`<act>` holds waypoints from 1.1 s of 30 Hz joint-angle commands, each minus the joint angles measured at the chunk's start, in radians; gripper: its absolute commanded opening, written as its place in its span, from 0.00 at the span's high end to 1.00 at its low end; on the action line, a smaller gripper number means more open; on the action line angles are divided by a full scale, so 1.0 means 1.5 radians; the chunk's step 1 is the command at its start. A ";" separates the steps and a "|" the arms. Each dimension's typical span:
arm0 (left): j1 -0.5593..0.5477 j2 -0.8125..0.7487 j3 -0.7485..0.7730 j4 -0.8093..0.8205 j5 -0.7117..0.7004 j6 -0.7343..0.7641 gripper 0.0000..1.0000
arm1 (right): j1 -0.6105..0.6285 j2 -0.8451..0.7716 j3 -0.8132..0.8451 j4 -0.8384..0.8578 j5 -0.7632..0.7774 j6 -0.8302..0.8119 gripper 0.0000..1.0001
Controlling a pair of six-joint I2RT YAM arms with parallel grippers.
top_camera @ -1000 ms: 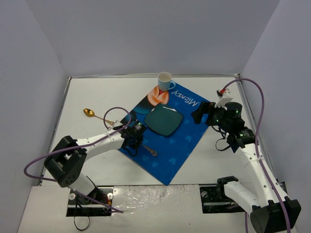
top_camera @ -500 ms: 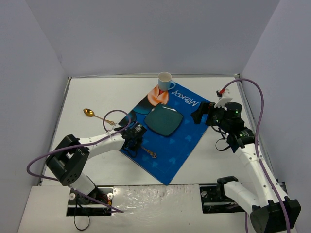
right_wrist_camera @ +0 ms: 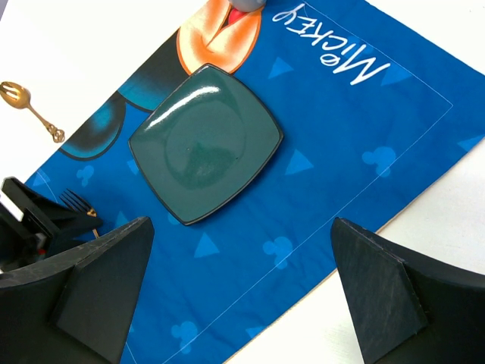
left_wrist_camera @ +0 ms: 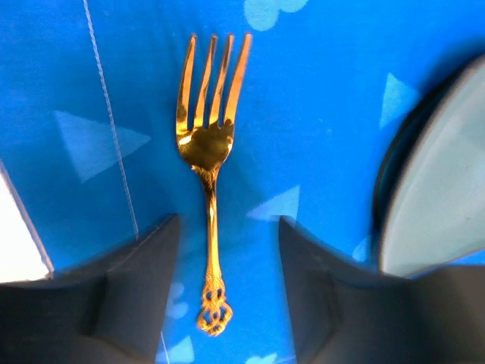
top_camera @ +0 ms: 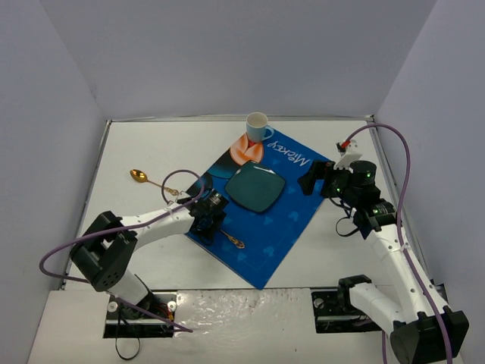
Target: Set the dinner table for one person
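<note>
The dinner table is a white top carrying a blue cartoon-print mat. On the mat lie a dark green square plate and, left of it, a gold fork lying flat with its tines pointing away from my wrist. My left gripper is open; the fork's handle runs between its fingers without touching either. A white and blue cup stands at the mat's far corner. A gold spoon lies on the bare table to the left. My right gripper hovers open and holds nothing at the mat's right edge.
Grey walls close the table in on three sides, and a thin metal rim runs along its edges. A purple cable loops over the table by the left arm. Both arm bases sit at the near edge.
My left gripper has gone from shut to open and let go of the fork, which now lies loose on the mat. The right arm has not moved.
</note>
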 commanded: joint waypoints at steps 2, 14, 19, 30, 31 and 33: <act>0.028 -0.102 0.087 -0.078 -0.049 0.120 0.35 | 0.000 -0.005 0.036 0.028 -0.019 -0.011 0.00; 0.420 -0.220 0.021 0.077 0.098 0.614 0.22 | 0.002 0.025 0.064 0.028 -0.057 -0.036 0.00; 0.608 -0.178 -0.005 0.217 0.251 0.729 0.21 | 0.003 0.036 0.065 0.027 -0.088 -0.045 0.00; 0.772 0.054 0.093 0.331 0.421 0.831 0.23 | 0.005 0.031 0.065 0.027 -0.104 -0.056 0.00; 0.775 0.075 0.101 0.344 0.432 0.833 0.24 | 0.005 0.032 0.065 0.027 -0.105 -0.058 0.00; 0.777 0.100 0.114 0.370 0.441 0.837 0.25 | 0.006 0.033 0.067 0.026 -0.106 -0.058 0.00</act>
